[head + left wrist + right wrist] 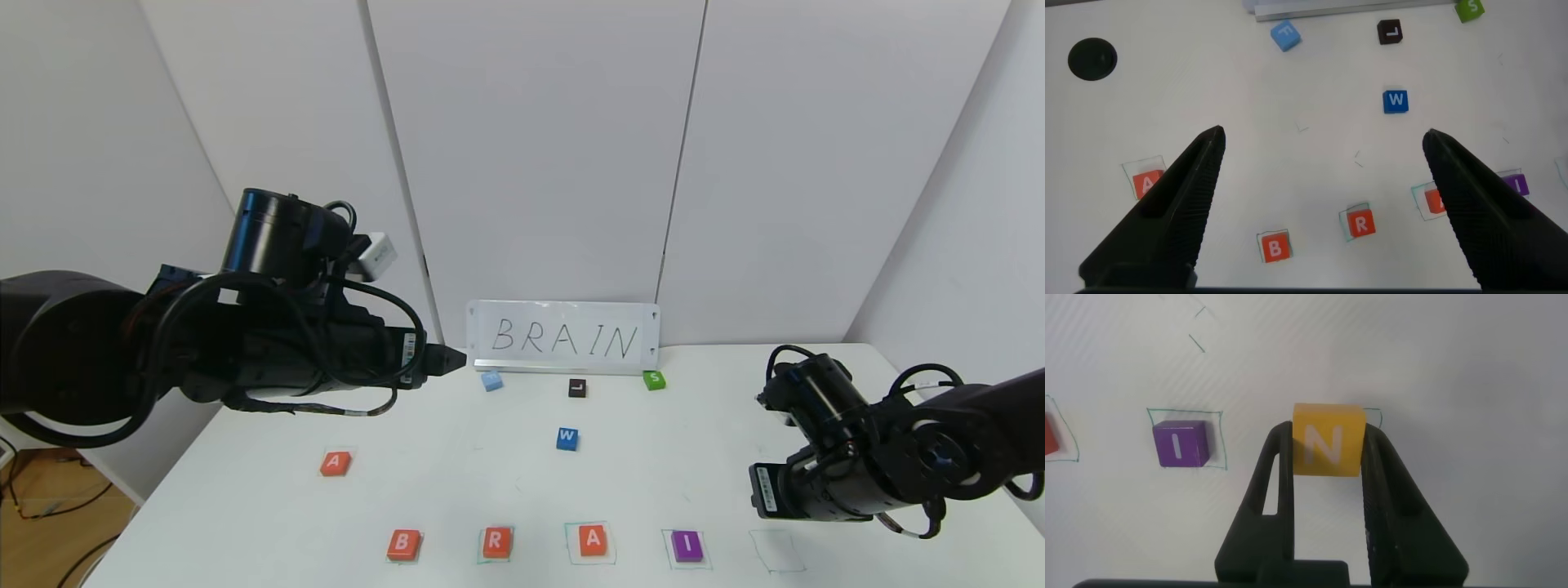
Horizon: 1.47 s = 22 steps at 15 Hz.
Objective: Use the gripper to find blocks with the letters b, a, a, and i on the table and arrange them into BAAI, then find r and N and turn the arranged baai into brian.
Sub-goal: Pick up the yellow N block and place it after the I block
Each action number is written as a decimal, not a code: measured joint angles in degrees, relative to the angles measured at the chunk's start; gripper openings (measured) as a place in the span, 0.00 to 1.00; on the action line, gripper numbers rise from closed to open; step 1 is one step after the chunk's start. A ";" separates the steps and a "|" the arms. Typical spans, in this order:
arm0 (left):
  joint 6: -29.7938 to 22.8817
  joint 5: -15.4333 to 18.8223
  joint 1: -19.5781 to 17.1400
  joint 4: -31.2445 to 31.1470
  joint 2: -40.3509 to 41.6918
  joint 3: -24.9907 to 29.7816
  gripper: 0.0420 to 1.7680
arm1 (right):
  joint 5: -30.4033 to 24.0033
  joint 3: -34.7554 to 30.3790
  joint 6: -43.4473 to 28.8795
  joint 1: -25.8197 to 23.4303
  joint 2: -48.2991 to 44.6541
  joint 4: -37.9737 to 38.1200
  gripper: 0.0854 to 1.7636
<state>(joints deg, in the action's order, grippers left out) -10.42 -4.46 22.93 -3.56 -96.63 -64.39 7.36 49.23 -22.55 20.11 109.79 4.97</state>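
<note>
Right wrist view | right gripper clamped on N | left gripper spread wide, holding nothing

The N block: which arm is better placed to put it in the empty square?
Right. The right gripper already holds the N block near the empty square beside I.

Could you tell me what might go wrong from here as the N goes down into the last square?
1. The right tool pinches the N only at its fingertips, so it could slip or twist on release and land askew on the empty square.
2. That square sits right beside the I; a drift sideways could nudge it out of its outline.
3. The left tool hangs open above the row; lowering it could disturb the R or B.
</note>
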 joint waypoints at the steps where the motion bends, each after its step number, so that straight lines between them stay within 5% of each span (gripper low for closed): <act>1: -0.02 0.00 0.02 0.01 -0.02 0.01 0.97 | 0.00 -1.44 0.80 -0.17 -0.20 -0.95 0.27; 8: -0.02 0.01 0.16 0.00 -0.05 0.15 0.97 | -0.22 -8.63 5.86 -0.61 0.22 -7.29 0.27; 22: 0.00 -0.10 0.09 0.00 0.17 0.04 0.97 | -0.23 -11.00 6.55 -0.44 4.52 -11.33 0.27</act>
<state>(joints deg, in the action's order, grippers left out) -10.42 -4.56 23.02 -3.56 -96.46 -64.35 7.13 38.23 -16.01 19.68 114.31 -6.35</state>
